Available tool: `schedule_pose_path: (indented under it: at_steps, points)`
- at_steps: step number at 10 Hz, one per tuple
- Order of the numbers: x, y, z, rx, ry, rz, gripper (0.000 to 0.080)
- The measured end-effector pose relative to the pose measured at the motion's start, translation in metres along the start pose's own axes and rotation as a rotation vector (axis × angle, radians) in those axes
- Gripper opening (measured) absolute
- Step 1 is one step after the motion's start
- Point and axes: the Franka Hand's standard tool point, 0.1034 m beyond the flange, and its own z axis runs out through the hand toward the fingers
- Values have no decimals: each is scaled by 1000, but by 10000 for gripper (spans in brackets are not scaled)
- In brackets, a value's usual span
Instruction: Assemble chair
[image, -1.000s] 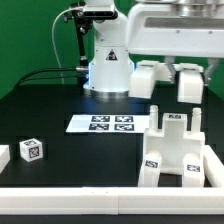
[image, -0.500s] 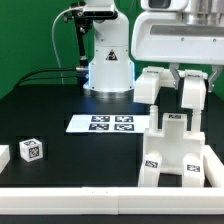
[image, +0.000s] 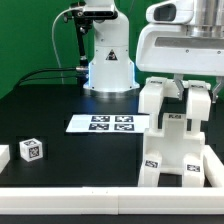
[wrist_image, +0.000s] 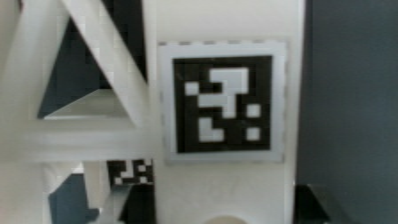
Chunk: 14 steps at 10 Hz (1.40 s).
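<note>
In the last second the gripper (image: 175, 112) dropped until the white chair piece in its fingers was just over the half-built chair (image: 172, 150), which sat on the exterior view's right. Claw was partway apart, pinching that piece. My guess: it was lining up the piece.

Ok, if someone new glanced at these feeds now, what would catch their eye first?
The hand at the exterior view's upper right grips a white chair piece with two blocky ends just over the partly built chair at the lower right. The wrist view is filled by a black-and-white tag on a white bar. A small tagged cube sits at the exterior view's lower left.
</note>
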Motion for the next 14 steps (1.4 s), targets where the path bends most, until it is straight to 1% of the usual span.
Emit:
schedule_pose_path:
  at_steps: [1,3,7,8,10,12,14]
  points:
    - [1,0,3,-1,5,-1,284]
    - [1,-1,15,-8,11,-4,284]
    - [4,-1,16,-3,28,-5,284]
    - [5,-1,19,-6,28,-5,284]
    - [13,1,25,-11,33,-2,284]
    - [25,3,26,-6,62,4,284]
    - [33,2,25,-3,77,8,284]
